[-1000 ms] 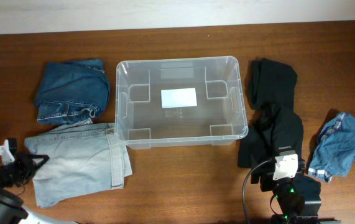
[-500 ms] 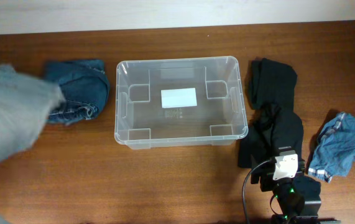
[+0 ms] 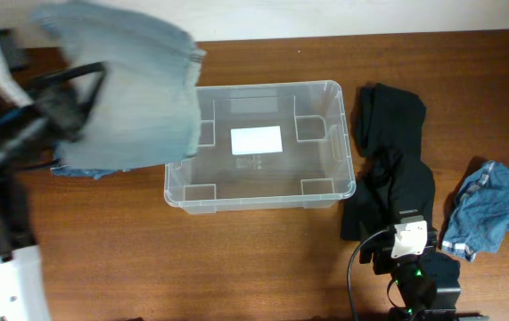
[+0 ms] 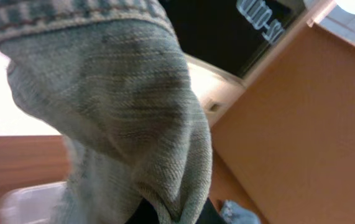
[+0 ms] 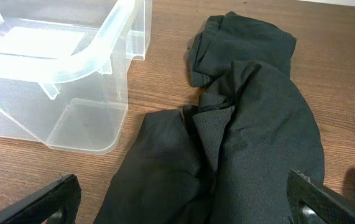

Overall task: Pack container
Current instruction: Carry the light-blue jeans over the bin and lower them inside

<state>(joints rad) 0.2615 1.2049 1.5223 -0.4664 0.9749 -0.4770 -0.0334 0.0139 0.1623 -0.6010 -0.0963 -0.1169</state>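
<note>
While the pale jeans (image 3: 138, 98) hung clenched in the left gripper (image 3: 71, 96), its fingers could hardly be made out. They were blurred in the overhead view and hidden behind denim in the wrist view, so the grasp was judged from the lifted cloth alone. The bundle was held above the far left part of the bench (image 3: 254, 267), overlapping the left end of the container (image 3: 254, 86). That bin sat at mid-bench, nearer the far edge, with only its white label to be seen inside.

For a clean drop, the jeans would best be carried rightward until the whole bundle hung inside the rim. They would then be lowered close to the floor before being let go. If released where they were, cloth would probably be draped over the left wall.

Dark jeans (image 3: 85, 169) were partly covered beneath, toward the left edge. The right gripper (image 5: 186, 202), fingers spread wide on nothing, was seen at the near edge toward the right corner, beside a black garment (image 3: 392, 169). A blue garment (image 3: 495, 209) lay by the right edge.
</note>
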